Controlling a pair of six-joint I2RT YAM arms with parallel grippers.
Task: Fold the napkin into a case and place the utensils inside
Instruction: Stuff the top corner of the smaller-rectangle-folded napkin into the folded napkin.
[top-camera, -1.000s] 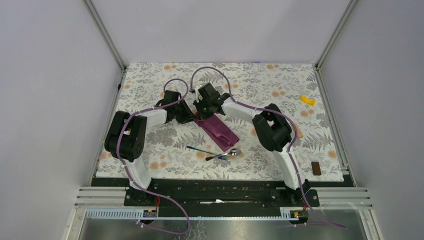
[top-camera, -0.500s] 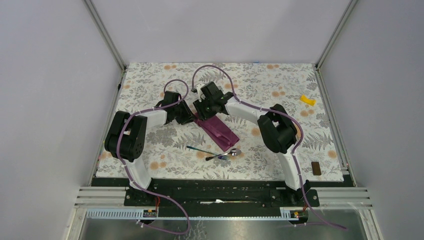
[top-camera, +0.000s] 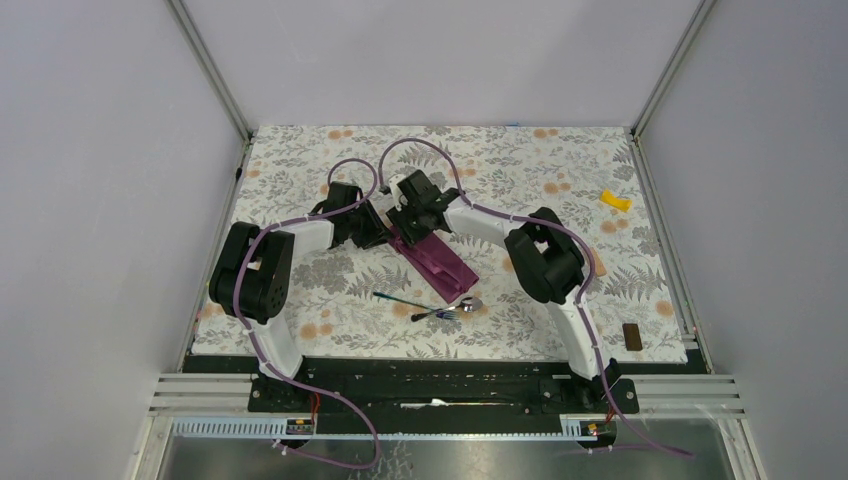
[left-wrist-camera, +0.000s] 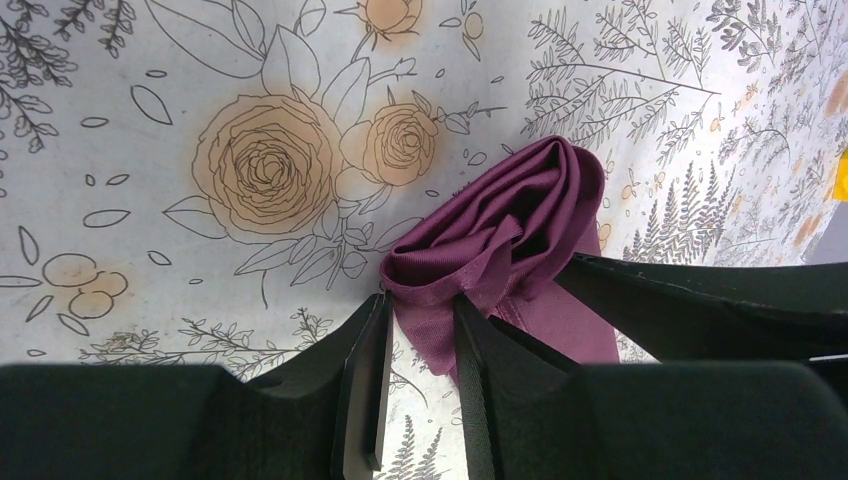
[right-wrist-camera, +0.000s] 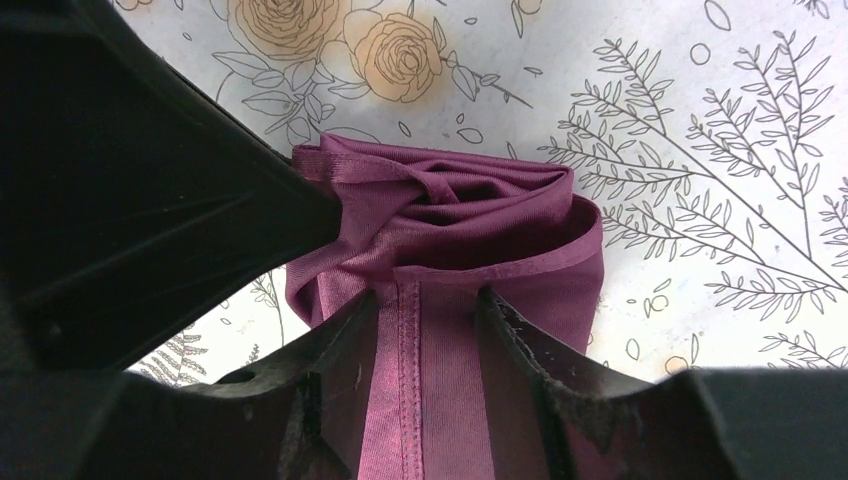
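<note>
The dark purple napkin (top-camera: 440, 262) lies as a narrow folded packet, slanting across the middle of the floral tablecloth. Its far end is bunched into loose rolled folds (left-wrist-camera: 520, 215). My left gripper (left-wrist-camera: 421, 300) is part open, its fingers apart around that end's left corner. My right gripper (right-wrist-camera: 428, 298) stands open, its fingers straddling the hemmed top layer (right-wrist-camera: 470, 215) right beside the left one. In the top view both grippers (top-camera: 385, 232) (top-camera: 405, 225) meet at the packet's far end. The utensils lie nearer the arms' bases: a silver spoon (top-camera: 455, 308) and a thin bluish handled piece (top-camera: 400, 298).
A small yellow piece (top-camera: 615, 200) lies at the far right of the tablecloth (top-camera: 300, 180). A small brown block (top-camera: 631, 336) sits at the near right edge. Metal frame posts and grey walls stand on both sides and behind.
My right gripper has opened from shut and shifted slightly over the napkin's far end. The left gripper and the utensils have not moved.
</note>
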